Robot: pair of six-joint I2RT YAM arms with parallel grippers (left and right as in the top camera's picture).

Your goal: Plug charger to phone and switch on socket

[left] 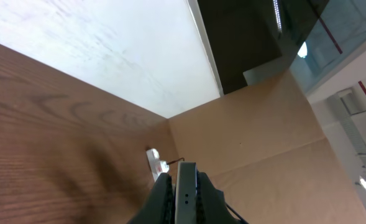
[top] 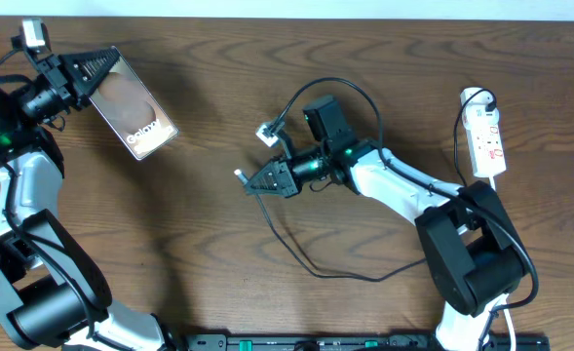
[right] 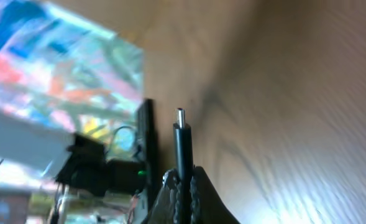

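Note:
The phone [top: 138, 109], a glossy brown slab with white lettering, is lifted at the table's far left, and my left gripper [top: 99, 66] is shut on its upper end. In the left wrist view the phone's thin grey edge [left: 186, 193] stands clamped between the fingers of my left gripper [left: 184, 178]. At mid-table my right gripper [top: 257, 181] is shut on the charger, whose plug tip [top: 239, 175] points left. The black plug [right: 181, 140] sticks up out of the right gripper [right: 183, 174]. The charger's cable [top: 306, 261] loops over the table. The white socket [top: 486, 136] lies at the far right.
A black box [top: 325, 119] and a small white piece are parts of my right arm behind the gripper. A black cord [top: 477, 96] curls at the socket's far end. A dark rail [top: 316, 341] runs along the near table edge. The socket [left: 155, 163] shows far off in the left wrist view.

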